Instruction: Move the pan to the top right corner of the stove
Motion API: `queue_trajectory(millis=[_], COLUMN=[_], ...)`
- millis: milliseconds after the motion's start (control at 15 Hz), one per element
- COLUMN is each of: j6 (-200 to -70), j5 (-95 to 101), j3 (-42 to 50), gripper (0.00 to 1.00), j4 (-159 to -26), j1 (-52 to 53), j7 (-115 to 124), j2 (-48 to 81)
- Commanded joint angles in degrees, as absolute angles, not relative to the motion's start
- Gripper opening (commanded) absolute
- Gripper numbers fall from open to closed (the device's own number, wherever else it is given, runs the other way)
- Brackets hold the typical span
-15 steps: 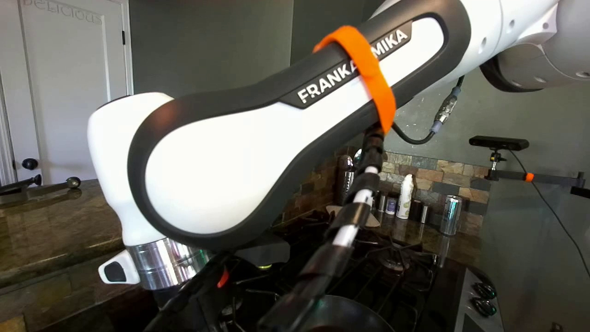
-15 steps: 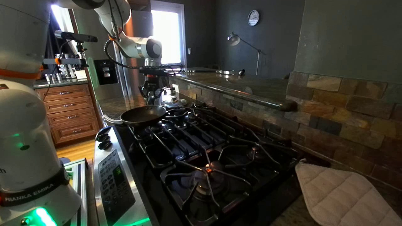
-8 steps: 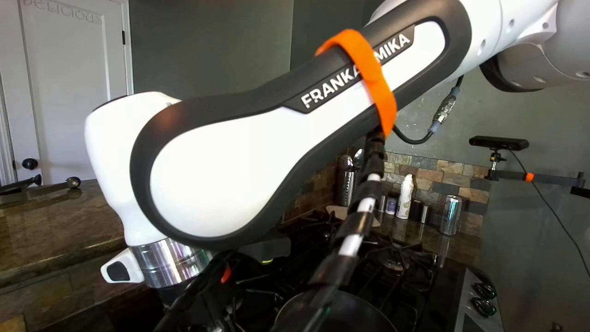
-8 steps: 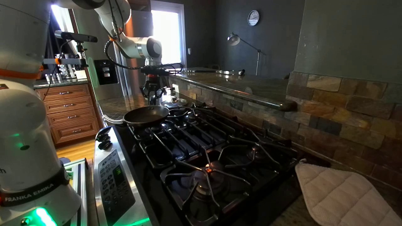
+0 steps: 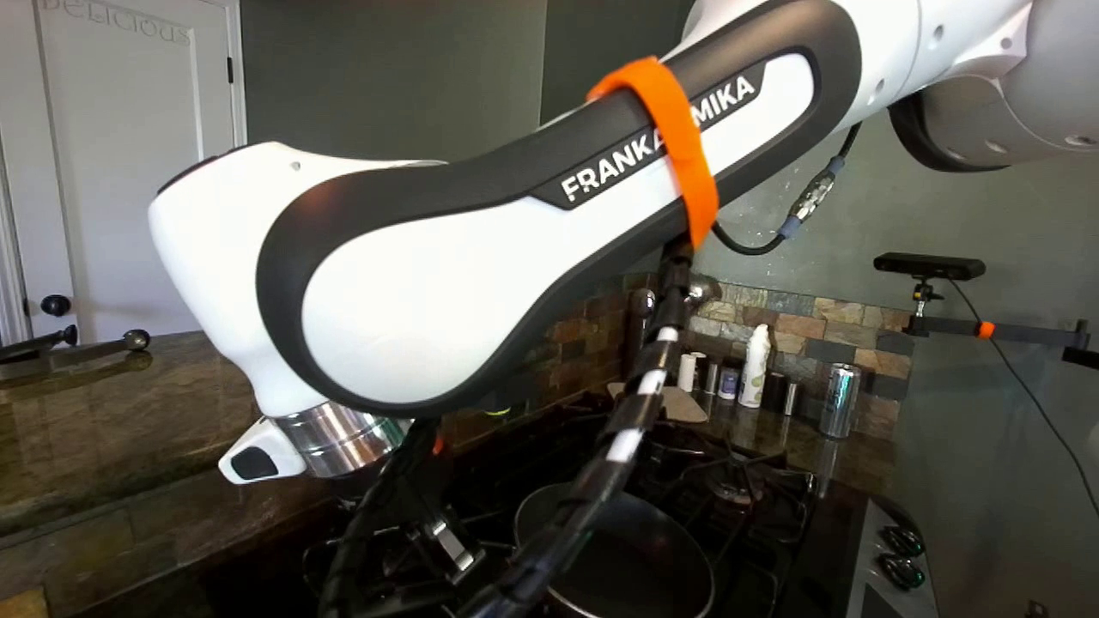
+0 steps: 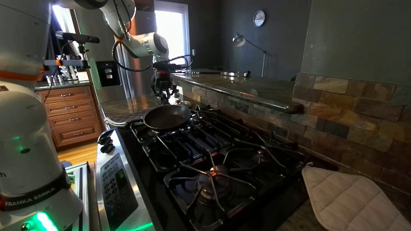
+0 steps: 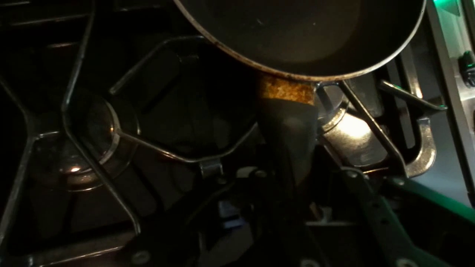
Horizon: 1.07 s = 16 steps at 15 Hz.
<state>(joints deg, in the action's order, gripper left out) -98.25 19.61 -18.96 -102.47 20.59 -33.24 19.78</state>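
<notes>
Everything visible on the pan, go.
The pan is round and shallow, dark and dull inside. Its thin, light rim browns near the handle, which is dark with a rusty-looking metal collar and runs into the claw, apparently closed on it. The pan is over the stove, open side up; whether it touches the grates is unclear.
</notes>
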Motion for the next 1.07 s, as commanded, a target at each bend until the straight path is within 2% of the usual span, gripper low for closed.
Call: queue_trajectory(millis=[0,1000], j6=[-96.1,-98.4], j5=[23.4,27.0], j3=[-18.9,-17.8], gripper=[0.08,0.08], j4=[-98.5,-86.6], j1=[20.8,22.0], j7=[-37.4,-46.0], j2=[21.6,29.6])
